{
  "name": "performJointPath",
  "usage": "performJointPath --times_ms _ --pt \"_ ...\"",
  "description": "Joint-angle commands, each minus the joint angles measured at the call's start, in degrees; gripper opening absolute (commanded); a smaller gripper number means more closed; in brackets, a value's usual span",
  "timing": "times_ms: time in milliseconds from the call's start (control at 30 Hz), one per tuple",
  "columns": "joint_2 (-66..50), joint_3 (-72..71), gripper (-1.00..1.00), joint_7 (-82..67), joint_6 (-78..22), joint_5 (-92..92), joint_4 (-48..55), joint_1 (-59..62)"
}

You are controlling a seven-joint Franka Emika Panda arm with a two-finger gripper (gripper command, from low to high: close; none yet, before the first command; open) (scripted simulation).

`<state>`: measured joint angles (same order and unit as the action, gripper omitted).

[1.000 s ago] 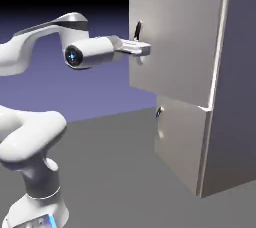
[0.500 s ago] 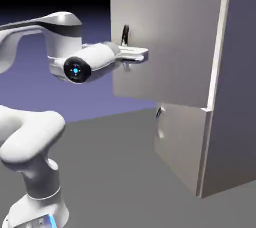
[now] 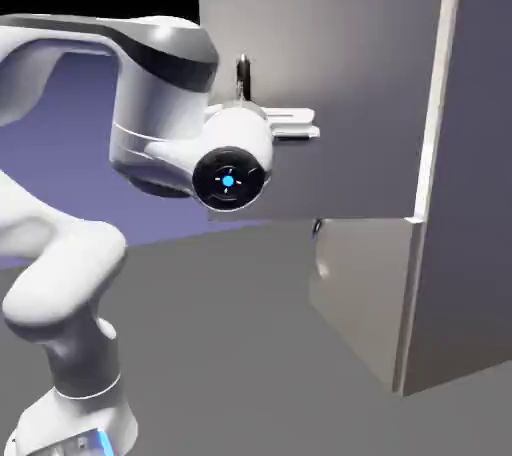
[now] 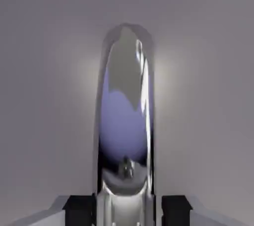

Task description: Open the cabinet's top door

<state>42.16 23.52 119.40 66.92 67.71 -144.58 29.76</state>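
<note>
The light-grey cabinet (image 3: pixel 478 194) stands at the exterior view's right. Its top door (image 3: pixel 360 84) has swung out on its right-edge hinge, and its free edge reaches well to the left. The thin dark curved handle (image 3: pixel 242 74) sticks up just above my hand. My gripper (image 3: pixel 303 124) is shut on that handle, with its fingers pointing at the door face. In the hand view the shiny handle (image 4: pixel 125 111) fills the middle, and the dark pads (image 4: pixel 79 206) press it from both sides at my gripper (image 4: pixel 126 209).
Below the seam, the shorter lower door (image 3: pixel 365 289) is shut, with its small dark handle (image 3: pixel 318 228) near its left edge. My white forearm and wrist (image 3: pixel 165 104) fill the space left of the open door. The grey floor (image 3: pixel 230 364) spreads below.
The top door has swung further open, its free edge moving left. My hand swung out toward the camera with the handle, and the wrist turned so its blue-lit end faces the camera more squarely.
</note>
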Motion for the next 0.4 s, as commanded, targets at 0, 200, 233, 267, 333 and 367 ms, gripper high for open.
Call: performJointPath --times_ms 0,200,233,267,333,367 --pt "-2.08 1.41 -1.00 -0.85 -2.05 -1.17 1.78 -0.87" --pt "-14.54 9.04 -1.00 -6.04 -14.15 -6.34 13.13 -6.13" --pt "-16.62 10.16 -1.00 -6.97 -16.19 -6.95 15.08 -6.93" --pt "-18.69 11.25 -1.00 -7.91 -18.24 -7.51 17.03 -7.69" --pt "-22.88 13.25 -1.00 -9.90 -22.35 -8.44 20.97 -8.99" --pt "-24.00 13.76 -1.00 -10.45 -23.45 -8.67 22.03 -9.31"
